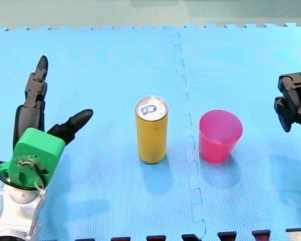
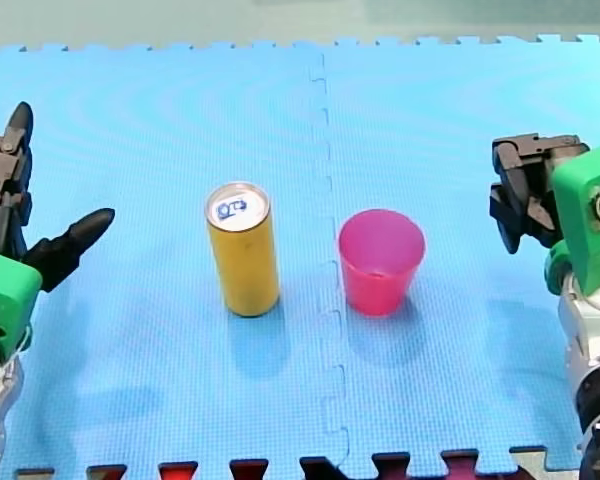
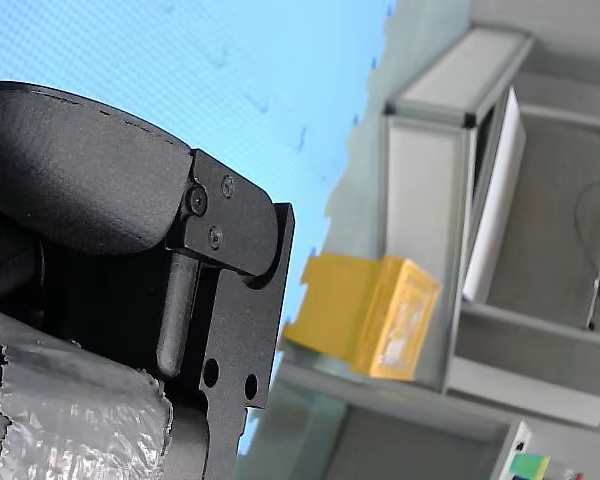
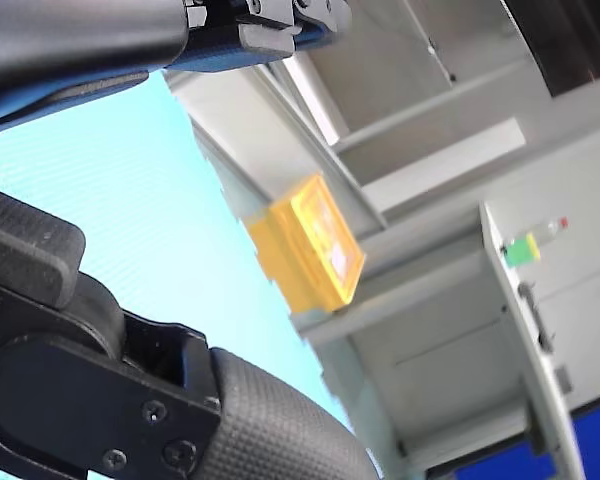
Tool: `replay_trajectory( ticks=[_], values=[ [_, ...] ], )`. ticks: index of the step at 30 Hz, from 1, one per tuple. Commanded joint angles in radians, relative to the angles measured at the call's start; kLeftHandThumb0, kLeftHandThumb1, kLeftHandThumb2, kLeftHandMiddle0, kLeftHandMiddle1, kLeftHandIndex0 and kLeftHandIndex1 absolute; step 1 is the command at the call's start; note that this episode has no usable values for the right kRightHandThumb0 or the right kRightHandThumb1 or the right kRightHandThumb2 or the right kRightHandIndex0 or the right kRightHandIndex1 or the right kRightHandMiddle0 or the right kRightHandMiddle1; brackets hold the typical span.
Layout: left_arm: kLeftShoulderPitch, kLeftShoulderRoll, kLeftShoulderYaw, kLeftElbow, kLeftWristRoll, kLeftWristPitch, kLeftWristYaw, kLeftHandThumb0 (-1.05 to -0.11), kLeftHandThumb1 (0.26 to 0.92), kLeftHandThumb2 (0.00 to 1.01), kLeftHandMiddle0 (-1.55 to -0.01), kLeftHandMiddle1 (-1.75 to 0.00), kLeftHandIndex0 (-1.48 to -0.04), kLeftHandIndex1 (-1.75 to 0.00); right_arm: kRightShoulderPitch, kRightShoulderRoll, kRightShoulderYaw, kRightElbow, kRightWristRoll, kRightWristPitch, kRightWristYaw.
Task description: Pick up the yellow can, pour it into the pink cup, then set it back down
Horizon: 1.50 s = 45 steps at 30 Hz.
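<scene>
Here, item by item.

Foam mat [image 1: 100,65]: blue, made of interlocking tiles. One seam runs front to back between the two task items.

Yellow can [image 1: 151,130]: upright on the mat near its centre. The silver lid faces up with the pull tab lying on it. Nothing touches it.

Pink cup [image 1: 219,135]: upright with its mouth up, standing near the can on the can's right, just across the seam. A clear gap separates it from the can.

Left robot hand [image 1: 40,125]: at the mat's left side, well apart from the can. Its black fingers are uncurled and grasp nothing, and a green block sits at the wrist.

Right robot hand [image 2: 525,190]: at the mat's right edge, apart from the cup. Its black fingers are curled in on themselves and hold nothing.

Yellow box [image 3: 365,318]: seen in both wrist views beyond the mat's edge, sitting on a ledge beside a grey cabinet [image 3: 420,190].
</scene>
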State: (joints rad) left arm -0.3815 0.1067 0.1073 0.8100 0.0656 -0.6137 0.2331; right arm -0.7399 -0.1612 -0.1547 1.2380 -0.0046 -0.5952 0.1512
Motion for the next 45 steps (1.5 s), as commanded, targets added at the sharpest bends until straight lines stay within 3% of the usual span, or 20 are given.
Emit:
replay_trajectory(
  ticks=[1, 3, 5, 29, 30, 31, 36, 38, 40, 45],
  values=[
    [0.003, -0.028, 0.024, -0.023, 0.042, -0.027, 0.131, -0.544, 0.915, 0.16, -0.72, -0.07, -0.79, -0.04, -0.003, 0.000, -0.004, 0.000, 0.007, -0.002, 0.002],
    [0.006, -0.038, 0.031, -0.028, 0.022, -0.044, 0.131, -0.365, 0.920, 0.18, -0.86, -0.06, -0.86, -0.02, -0.003, 0.001, -0.004, 0.000, 0.006, -0.004, 0.002],
    [0.007, -0.046, 0.037, -0.031, -0.018, -0.045, 0.093, -0.311, 0.921, 0.13, -0.86, -0.03, -0.85, -0.01, -0.002, 0.002, -0.004, -0.001, 0.006, -0.006, 0.001],
    [0.015, -0.050, 0.052, -0.037, -0.027, -0.048, 0.053, -0.313, 0.921, 0.13, -0.80, 0.00, -0.77, 0.00, 0.000, 0.001, -0.005, 0.000, 0.006, 0.000, 0.006],
    [0.017, -0.052, 0.052, -0.043, -0.022, -0.044, 0.063, -0.314, 0.921, 0.13, -0.80, 0.00, -0.76, 0.00, 0.001, 0.001, -0.005, 0.000, 0.006, -0.001, 0.006],
    [0.018, -0.053, 0.054, -0.048, -0.018, -0.040, 0.074, -0.411, 0.906, 0.09, -0.80, 0.00, -0.76, 0.00, 0.001, 0.002, -0.005, -0.001, 0.006, -0.001, 0.006],
    [0.015, -0.077, 0.068, -0.072, -0.023, -0.003, 0.119, -0.586, 0.813, 0.00, -0.77, 0.00, -0.78, 0.00, 0.002, 0.003, -0.005, -0.002, 0.005, -0.002, 0.003],
    [0.019, -0.085, 0.071, -0.085, -0.028, 0.003, 0.124, -0.603, 0.811, 0.00, -0.74, 0.00, -0.89, -0.04, 0.003, 0.002, -0.004, -0.002, 0.004, -0.003, 0.000],
    [0.022, -0.095, 0.077, -0.093, -0.039, -0.002, 0.126, -0.476, 0.819, 0.00, -0.72, 0.00, -1.20, -0.07, 0.002, 0.002, -0.003, -0.002, 0.002, -0.003, -0.004],
    [0.025, -0.101, 0.083, -0.096, -0.046, -0.012, 0.122, -0.459, 0.830, 0.00, -0.71, 0.00, -1.24, -0.02, 0.002, 0.000, -0.001, 0.000, 0.000, -0.002, -0.008]
  ],
)
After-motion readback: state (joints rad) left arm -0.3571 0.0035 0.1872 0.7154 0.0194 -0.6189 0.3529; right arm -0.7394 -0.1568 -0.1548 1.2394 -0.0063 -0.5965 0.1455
